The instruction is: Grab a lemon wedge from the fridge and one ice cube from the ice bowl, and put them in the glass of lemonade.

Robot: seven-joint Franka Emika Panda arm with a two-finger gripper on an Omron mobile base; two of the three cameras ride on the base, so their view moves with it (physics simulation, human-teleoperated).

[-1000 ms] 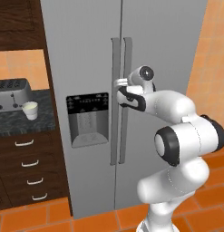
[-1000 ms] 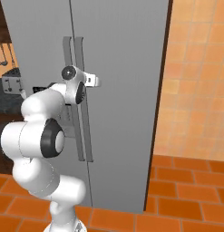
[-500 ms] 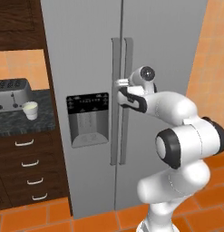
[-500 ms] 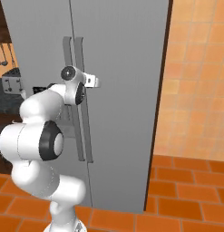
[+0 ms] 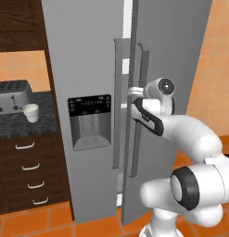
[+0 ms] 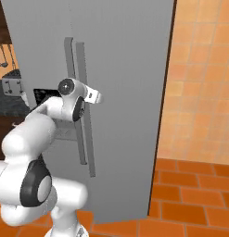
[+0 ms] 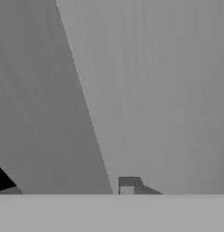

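From the left base view, the tall light-grey two-door fridge stands smooth and matte before me, its right door swung slightly ajar so a bright white slit shows between the doors near the top. A black-panelled dispenser sits recessed in the left door. My tool is at the long vertical grey handle of the right door, pale fingers closed around that slim bar. To the left, on the dark speckled stone bench, a small whitish translucent tapered cup of lemonade stands just in front of a boxy silver toaster. Dark wooden drawers with curved metal pulls lie beneath.

From the right base view, my tool grips the nearer of the two grey handles on the flat grey door. Orange tiled wall and terracotta floor tiles lie to the right.

From the hand view, plain grey door surface lies close, crossed by a slanted edge. One small dark finger tip rises at the bottom.
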